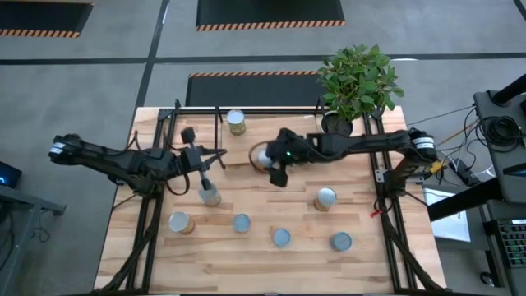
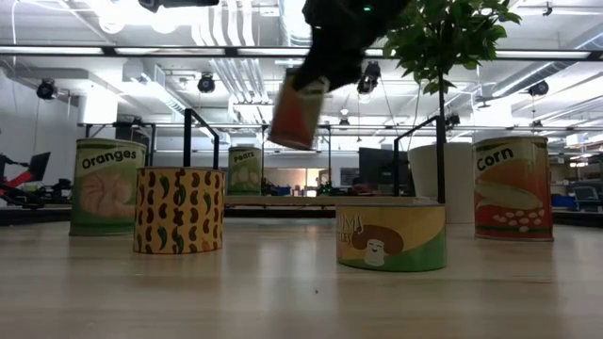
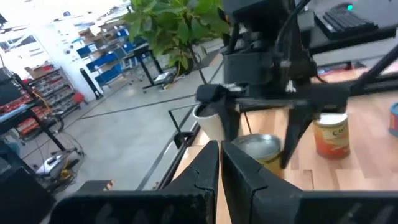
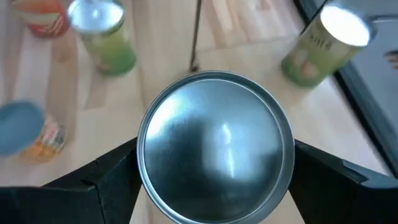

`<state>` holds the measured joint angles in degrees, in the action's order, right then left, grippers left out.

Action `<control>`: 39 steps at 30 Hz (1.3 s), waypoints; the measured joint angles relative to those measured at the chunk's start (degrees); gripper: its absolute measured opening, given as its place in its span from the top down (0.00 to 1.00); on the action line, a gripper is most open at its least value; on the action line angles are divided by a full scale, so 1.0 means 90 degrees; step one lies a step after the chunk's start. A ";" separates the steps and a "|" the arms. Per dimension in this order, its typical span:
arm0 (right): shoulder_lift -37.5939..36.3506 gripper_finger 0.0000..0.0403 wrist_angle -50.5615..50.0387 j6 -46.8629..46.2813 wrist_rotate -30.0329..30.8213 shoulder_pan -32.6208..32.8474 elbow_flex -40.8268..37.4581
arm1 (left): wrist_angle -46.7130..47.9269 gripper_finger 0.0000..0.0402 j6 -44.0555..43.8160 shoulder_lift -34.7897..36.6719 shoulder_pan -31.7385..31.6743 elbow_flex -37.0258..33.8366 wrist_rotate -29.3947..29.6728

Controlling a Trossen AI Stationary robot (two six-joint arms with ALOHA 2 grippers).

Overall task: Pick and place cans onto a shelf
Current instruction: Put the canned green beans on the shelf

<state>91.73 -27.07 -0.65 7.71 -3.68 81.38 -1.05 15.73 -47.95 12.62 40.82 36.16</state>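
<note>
My right gripper (image 1: pixel 267 161) is shut on a can (image 2: pixel 298 111) with orange sides and a silvery top (image 4: pixel 216 146), held in the air over the table's middle. Just beyond it is the shelf (image 1: pixel 197 109), a black-barred rack along the far edge. One green can (image 1: pixel 236 123) stands on the shelf's board. Several more cans stand upright on the tabletop, among them a tan one (image 1: pixel 179 222) and a grey-topped one (image 1: pixel 210 195). My left gripper (image 3: pixel 219 163) is shut on nothing, level above the table to the left of the held can. My right gripper pinches the can's round side wall (image 4: pixel 144 163) between its two fingers, one on each opposite side, just below the top rim. The fingers slant down from above and from the table's right. The can hangs clear of the table, tilted.
A potted plant (image 1: pixel 357 80) in a white pot stands at the far right corner, beside the shelf's end. Cans stand along the near half of the table (image 1: pixel 281 238) (image 1: pixel 340 241) (image 1: pixel 325 198). Bare wood lies between them and under the held can.
</note>
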 joint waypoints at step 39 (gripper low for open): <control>0.2594 0.10 -0.0654 0.0888 -0.0379 -0.1181 0.2888 | -0.0079 1.00 -0.0163 0.0576 0.0002 -0.0342 -0.0042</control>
<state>115.08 -32.96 7.35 4.30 -14.31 107.37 -1.76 14.26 -42.76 12.64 37.74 35.78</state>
